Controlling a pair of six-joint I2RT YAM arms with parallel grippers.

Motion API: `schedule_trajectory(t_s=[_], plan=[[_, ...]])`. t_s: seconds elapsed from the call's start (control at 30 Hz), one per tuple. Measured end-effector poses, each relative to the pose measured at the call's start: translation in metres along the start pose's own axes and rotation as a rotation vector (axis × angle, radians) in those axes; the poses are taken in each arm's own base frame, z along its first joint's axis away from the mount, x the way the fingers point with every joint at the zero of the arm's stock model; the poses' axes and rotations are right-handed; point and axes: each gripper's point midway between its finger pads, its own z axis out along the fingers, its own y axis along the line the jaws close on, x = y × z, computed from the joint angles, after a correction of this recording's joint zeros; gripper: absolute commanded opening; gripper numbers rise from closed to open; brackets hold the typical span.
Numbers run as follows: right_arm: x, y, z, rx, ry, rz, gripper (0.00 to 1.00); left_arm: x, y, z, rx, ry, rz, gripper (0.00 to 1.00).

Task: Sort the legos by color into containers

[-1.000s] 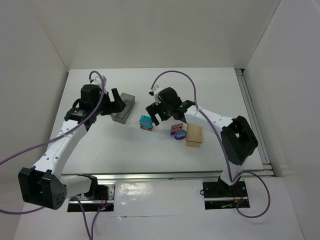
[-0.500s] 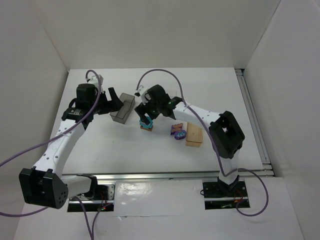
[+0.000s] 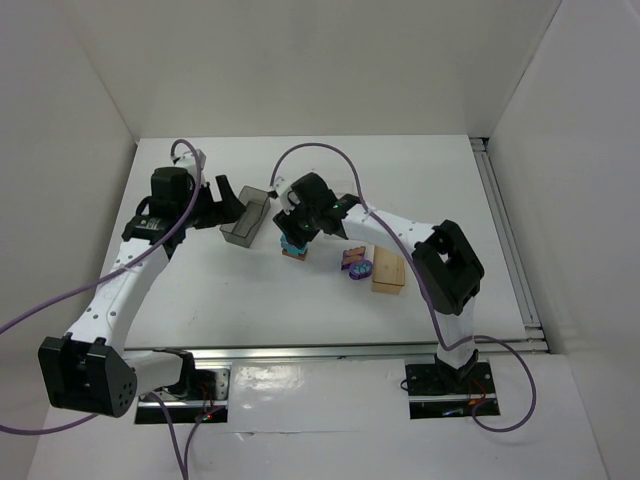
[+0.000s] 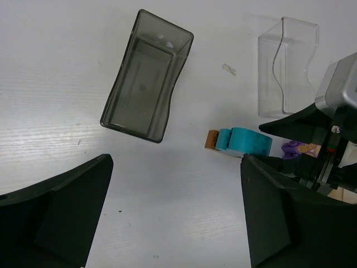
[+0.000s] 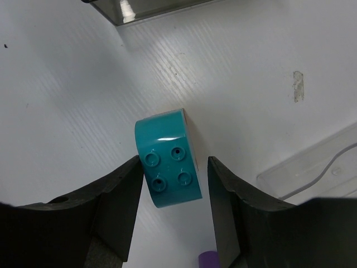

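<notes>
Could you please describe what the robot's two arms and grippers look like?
The left arm and right arm have white links with black joint housings. A purple cable loops along each. The left gripper and right gripper have broad, matte black, wedge-shaped fingers. No markings are readable.

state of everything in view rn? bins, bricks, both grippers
left gripper: open, empty.
right gripper: jaws astride teal brick, grip unclear.
teal brick: on orange brick.
orange brick: on table.
purple brick: on table beside orange bin.
dark grey bin: upright, empty.
clear bin: upright, visible part empty.
orange bin: contents unclear.
</notes>
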Motion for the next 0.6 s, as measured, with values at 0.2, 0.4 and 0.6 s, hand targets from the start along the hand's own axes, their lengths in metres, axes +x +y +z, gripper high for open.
schedule_trajectory(t_s=[0.2, 0.4, 0.6], plan=[[0.0004, 0.0007, 0.0002, 0.01, 0.004, -0.005, 0.58, -0.0006, 0.0013, -0.0003, 0.004, 0.0, -0.003, 0.99], [0.0018, -0.0011, 0.0004, 0.035, 0.012, -0.013, 0.59, -0.0002, 0.0001, -0.0005, 0.013, 0.003, -0.005, 0.99], [0.004, -0.0033, 0.0007, 0.049, 0.021, -0.012, 0.41, 0.0004, -0.0018, -0.0007, 0.023, 0.007, -0.005, 0.99]])
